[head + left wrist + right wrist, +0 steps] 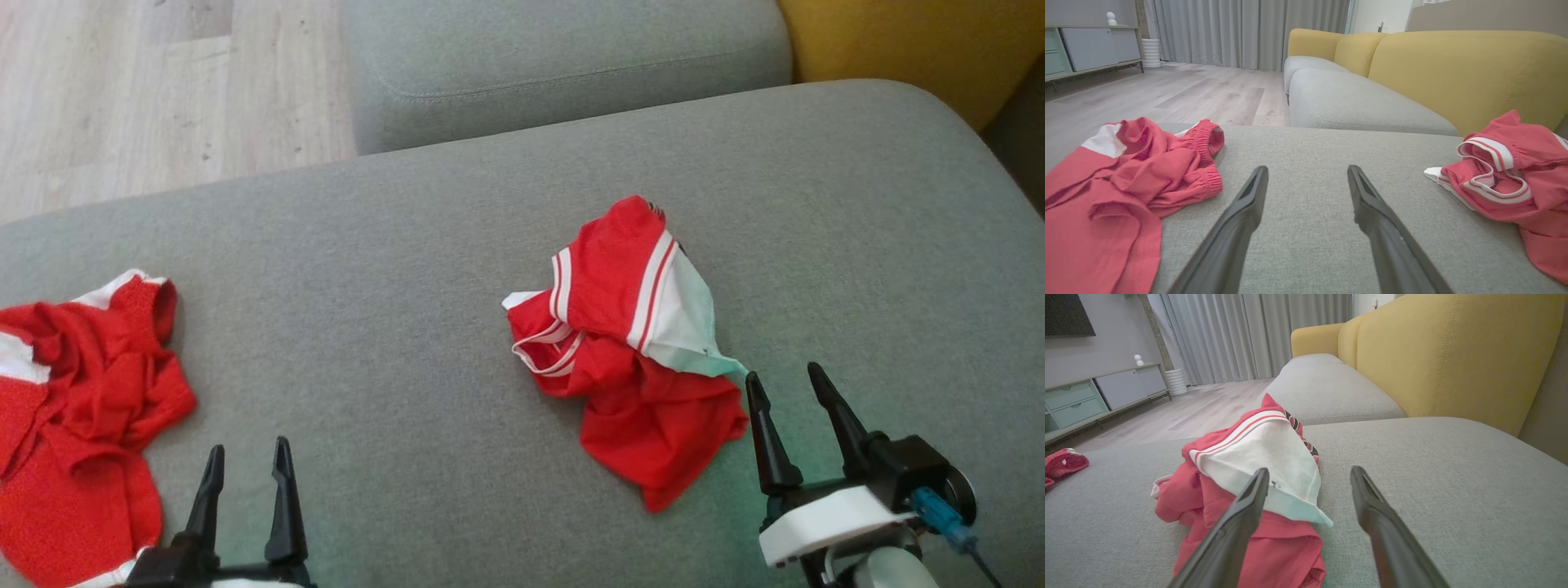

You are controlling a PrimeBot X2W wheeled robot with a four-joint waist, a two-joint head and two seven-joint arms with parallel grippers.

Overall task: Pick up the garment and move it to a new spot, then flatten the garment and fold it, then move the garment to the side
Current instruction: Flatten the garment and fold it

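Note:
A crumpled red garment with white stripes and a white panel (637, 351) lies on the grey sofa seat (392, 261), right of centre. It also appears at the right of the left wrist view (1506, 171) and just ahead of the fingers in the right wrist view (1274, 445). My right gripper (782, 372) stands open just right of its near corner, not touching it (1309, 469). My left gripper (249, 445) is open over bare cushion (1307, 168), between this garment and a second red crumpled garment (82, 392) at the left edge.
The second red garment (1126, 175) has an elastic waistband and white patches. A further grey cushion (563, 65) lies beyond the seat, with the yellow backrest (898, 49) at the right. Wooden floor (163, 90) is past the seat's far left edge.

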